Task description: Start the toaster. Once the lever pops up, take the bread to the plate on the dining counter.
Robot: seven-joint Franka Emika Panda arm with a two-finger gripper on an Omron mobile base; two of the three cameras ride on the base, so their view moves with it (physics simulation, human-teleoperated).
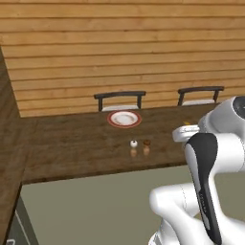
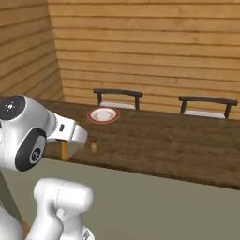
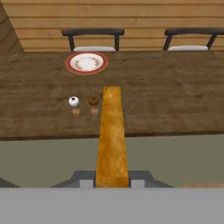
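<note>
Gripper (image 3: 112,183) clamped on the bread (image 3: 112,135), slice seen edge-on in the hand view as a long golden-brown strip running straight out from between the two dark fingertips (image 3: 86,183); its tan face can't be made out. Fingertips cut off low by the grey band. In the right base view the bread (image 2: 63,151) hangs as a thin orange sliver under the hand, mostly hidden by the arm; in the left base view just a small orange bit (image 1: 190,126) peeks past the white wrist.

Ahead of the fingers, past the pale front edge, is the dining counter (image 3: 175,100). On it, just left of the bread's far end, two small shakers side by side, one white-topped (image 3: 74,104), one brown-topped (image 3: 93,103), too small for detail. Further out and left sits the plate (image 3: 87,62), red rim, pattern blurred. Behind the counter two dark chairs (image 3: 93,38), seats partly hidden by the counter edge, then the wood-plank wall (image 3: 131,13).
</note>
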